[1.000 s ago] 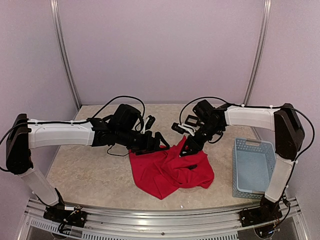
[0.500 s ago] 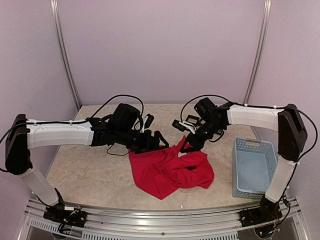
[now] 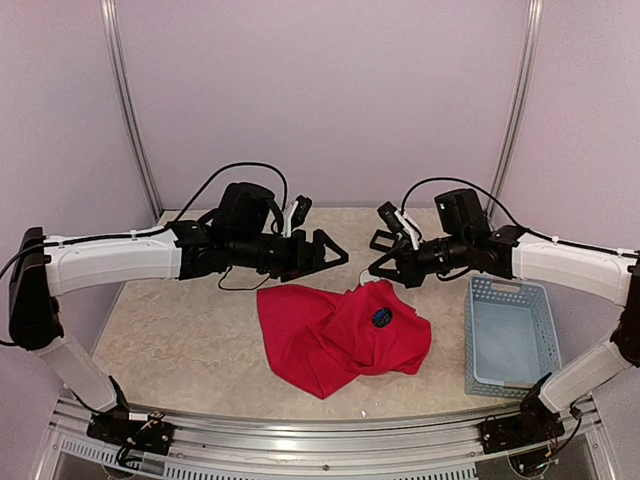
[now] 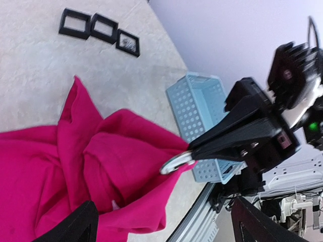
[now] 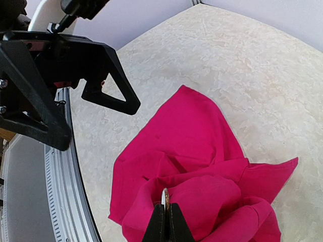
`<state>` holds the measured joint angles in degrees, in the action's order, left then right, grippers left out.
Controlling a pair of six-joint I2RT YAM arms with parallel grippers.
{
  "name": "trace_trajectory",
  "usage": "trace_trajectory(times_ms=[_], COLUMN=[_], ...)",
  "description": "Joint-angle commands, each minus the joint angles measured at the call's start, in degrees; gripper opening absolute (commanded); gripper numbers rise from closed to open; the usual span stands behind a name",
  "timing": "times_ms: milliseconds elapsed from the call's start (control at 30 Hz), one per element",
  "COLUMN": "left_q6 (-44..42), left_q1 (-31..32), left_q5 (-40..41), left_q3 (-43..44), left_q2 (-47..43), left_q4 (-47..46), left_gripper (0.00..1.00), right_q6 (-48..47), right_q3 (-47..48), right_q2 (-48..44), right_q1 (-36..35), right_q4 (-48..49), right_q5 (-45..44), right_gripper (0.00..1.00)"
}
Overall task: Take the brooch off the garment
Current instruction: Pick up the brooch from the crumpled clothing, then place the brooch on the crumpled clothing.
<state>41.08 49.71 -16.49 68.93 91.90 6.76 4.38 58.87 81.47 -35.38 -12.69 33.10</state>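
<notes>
Plastic basket, only bare floor showing, is being left beside the crumpled red garment. A silvery disc is being pinched by the right gripper, drawn back since earlier, baring a dark blue badge on the cloth. Meanwhile the left gripper is being held agape.

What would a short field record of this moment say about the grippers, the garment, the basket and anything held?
left gripper: open, empty, clear of the garment
right gripper: shut on a small silvery disc at the garment's far edge
garment: red, crumpled on the table between the arms
dark round mark: on the garment's upper fold in the top view; cannot tell what it is
basket: pale blue, empty, right of the garment, apart from it
removal: the disc is not free of the cloth
</notes>
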Motion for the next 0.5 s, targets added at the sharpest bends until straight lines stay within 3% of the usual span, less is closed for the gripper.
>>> trace_trajectory(times_ms=[0, 333, 467], left_q6=[-0.7, -1.3, -2.1], left_q1=[-1.0, -1.3, -1.5], left_q5=[-5.1, -7.3, -6.9], left_q3=[4.5, 7.1, 7.7], left_q2=[2.6, 5.7, 6.0], left_q4=[-5.2, -5.9, -4.6], left_gripper=[0.90, 0.90, 0.90], right_q6=[6.5, 12.4, 9.5], right_q3=[-3.1, -5.3, -2.0], right_q2=[-2.1, -4.2, -2.1], right_q1=[0.0, 0.0, 0.0], right_q4=[12.1, 21.1, 15.8], right_q5=[-1.4, -0.7, 0.3], right_gripper=[0.00, 0.00, 0.00])
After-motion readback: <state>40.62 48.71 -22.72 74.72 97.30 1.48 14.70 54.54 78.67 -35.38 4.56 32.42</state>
